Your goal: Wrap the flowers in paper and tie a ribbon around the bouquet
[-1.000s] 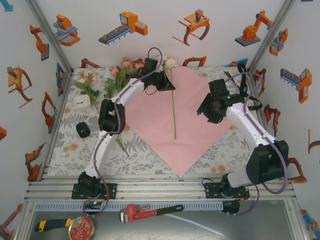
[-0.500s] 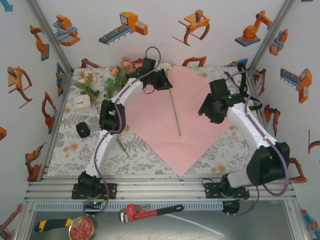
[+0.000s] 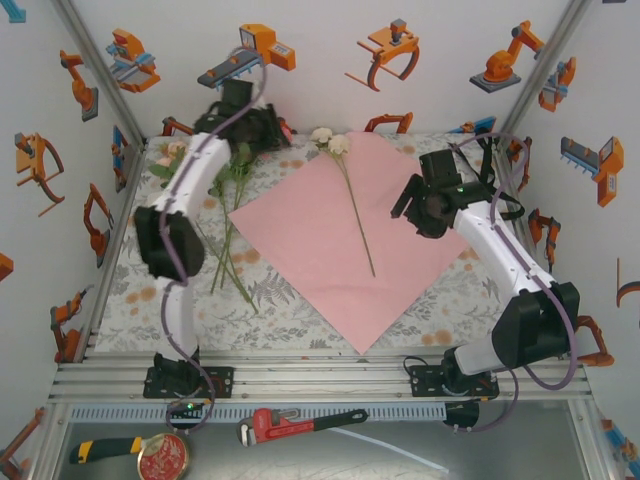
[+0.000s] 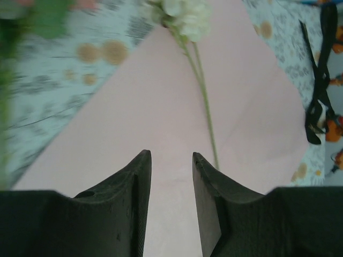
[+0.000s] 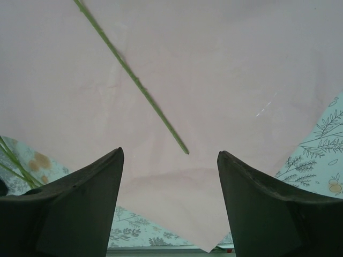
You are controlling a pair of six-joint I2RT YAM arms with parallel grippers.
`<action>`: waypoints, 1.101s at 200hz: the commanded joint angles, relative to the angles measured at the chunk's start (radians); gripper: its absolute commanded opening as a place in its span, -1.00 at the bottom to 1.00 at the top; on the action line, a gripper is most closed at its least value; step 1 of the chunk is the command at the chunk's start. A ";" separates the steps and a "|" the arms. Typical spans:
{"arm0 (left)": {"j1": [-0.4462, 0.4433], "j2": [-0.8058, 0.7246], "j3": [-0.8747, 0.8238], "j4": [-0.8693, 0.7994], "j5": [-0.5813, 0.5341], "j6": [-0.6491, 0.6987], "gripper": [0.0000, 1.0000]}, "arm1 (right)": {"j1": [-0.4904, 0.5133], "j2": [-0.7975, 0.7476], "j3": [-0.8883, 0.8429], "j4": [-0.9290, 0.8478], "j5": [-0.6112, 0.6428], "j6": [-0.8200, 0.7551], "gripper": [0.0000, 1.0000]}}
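The left arm had swung away from the top centre of the overhead view to the upper left, and the left gripper (image 4: 170, 154) now hung there above the other flowers (image 3: 232, 165), a loose bunch of pink and peach blooms with green leaves lying on the floral table cover (image 3: 140, 280). The cream flower (image 3: 335, 143) it had been over a second before lay free on the paper (image 3: 310, 250). Its blooms were at the paper's top corner. Its thin stem slanted down to the right across the middle of the sheet, more tilted than before.

In the left wrist view the fingers stood partly apart with a narrow gap and nothing between them. Beyond them lay the pink sheet, with the cream blooms at the top of the frame. The black ribbon (image 4: 319, 91) lay bunched on the cover at the right edge of that frame, just off the paper's corner.

The right gripper (image 5: 170, 151) hovered over the right part of the paper, right of centre in the overhead view. Its jaws were wide apart and empty. In its wrist view the stem's cut end lay on the sheet just above the gap between the fingers.
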 commanded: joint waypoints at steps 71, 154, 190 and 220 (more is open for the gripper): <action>0.398 -0.245 -0.671 0.103 -0.168 0.020 -0.13 | 0.017 -0.050 -0.060 0.054 -0.019 0.018 0.49; 0.397 -0.001 -0.597 0.118 -0.100 0.034 -0.31 | 0.017 -0.075 -0.076 0.054 -0.016 0.019 0.54; 0.397 -0.036 -0.586 0.102 -0.079 0.041 -1.00 | 0.017 -0.080 -0.070 0.046 -0.004 0.019 0.54; 0.391 -0.167 -0.558 0.085 -0.052 0.068 -1.00 | 0.016 -0.069 -0.058 0.044 -0.005 0.025 0.54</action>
